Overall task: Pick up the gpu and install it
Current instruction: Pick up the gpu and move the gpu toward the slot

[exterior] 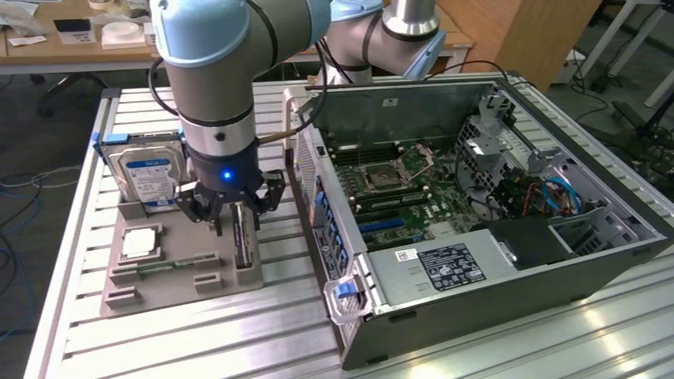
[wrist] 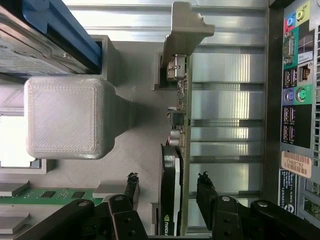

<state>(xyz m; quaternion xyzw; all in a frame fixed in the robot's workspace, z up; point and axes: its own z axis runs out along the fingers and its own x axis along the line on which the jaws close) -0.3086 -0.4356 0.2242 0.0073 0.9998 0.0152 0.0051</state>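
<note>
Open gripper (wrist: 168,184) straddles the gpu (wrist: 170,200), not yet touching it.
The gpu stands on edge in the gray tray (exterior: 158,284) beside the computer case (exterior: 589,268); it seems light, stiff, fragile: grip flat faces gently.

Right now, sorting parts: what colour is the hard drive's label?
Silver hard drive's label: blue; exterior view.
</note>
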